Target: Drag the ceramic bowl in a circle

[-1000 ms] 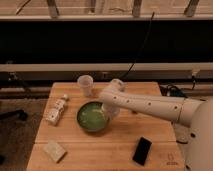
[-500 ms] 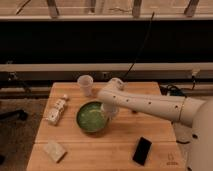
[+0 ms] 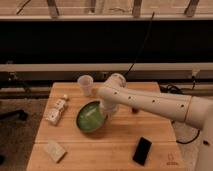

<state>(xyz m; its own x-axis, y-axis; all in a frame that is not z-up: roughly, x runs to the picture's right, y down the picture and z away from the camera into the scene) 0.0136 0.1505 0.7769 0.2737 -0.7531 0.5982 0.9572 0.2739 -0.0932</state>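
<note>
The ceramic bowl, round, glossy green with a paler mottled inside, sits near the middle of the wooden table and looks tilted, its right rim raised. My white arm reaches in from the right and bends down to the bowl's right rim. The gripper is at that rim, touching the bowl.
A small translucent plastic cup stands just behind the bowl. A white bottle lies at the left. A pale sponge-like block sits at the front left. A black phone lies at the front right. A dark cable hangs behind the table.
The bowl has shifted slightly to the left with the gripper at its right rim. Nothing else on the table has moved.
</note>
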